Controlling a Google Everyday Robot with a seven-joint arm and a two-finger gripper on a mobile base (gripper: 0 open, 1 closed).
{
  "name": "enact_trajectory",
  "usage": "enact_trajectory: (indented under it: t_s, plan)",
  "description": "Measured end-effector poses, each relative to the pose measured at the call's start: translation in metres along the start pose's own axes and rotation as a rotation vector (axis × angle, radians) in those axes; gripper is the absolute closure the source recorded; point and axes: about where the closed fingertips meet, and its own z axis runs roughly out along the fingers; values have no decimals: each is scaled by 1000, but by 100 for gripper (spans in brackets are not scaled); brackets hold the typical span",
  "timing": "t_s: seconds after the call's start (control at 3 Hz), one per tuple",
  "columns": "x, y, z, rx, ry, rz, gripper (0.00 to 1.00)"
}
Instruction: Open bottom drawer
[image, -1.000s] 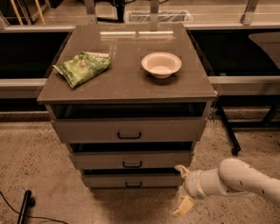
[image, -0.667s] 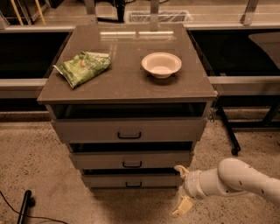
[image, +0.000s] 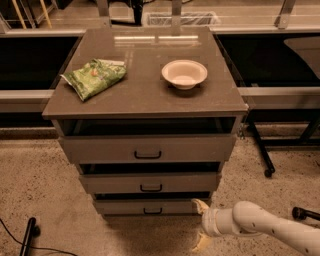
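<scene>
The bottom drawer (image: 125, 206) is the lowest, shallowest of three grey-brown drawer fronts, with a small black bar handle (image: 152, 211). A dark gap shows above its front. My gripper (image: 199, 224) is low at the cabinet's front right corner, right of the bottom drawer's front and apart from the handle. Its two pale yellow fingers (image: 200, 205) are spread, one above the other, with nothing between them. The white arm (image: 265, 225) comes in from the lower right.
The middle drawer (image: 150, 182) and the top drawer (image: 147, 148) sit above. On the cabinet top lie a green bag (image: 94, 77) and a white bowl (image: 184, 74). Black table legs (image: 260, 150) stand to the right, and a black cable (image: 27, 237) lies on the speckled floor at lower left.
My gripper has moved slightly down and left beside the bottom drawer. The drawers, bag and bowl have not moved.
</scene>
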Motion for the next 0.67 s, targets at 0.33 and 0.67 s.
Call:
enact_trajectory:
  t_s: [0.33,0.67]
  plan:
    - [34,2,42,-32,-43,-17,0]
    - [34,2,42,-33,-35,-17,0]
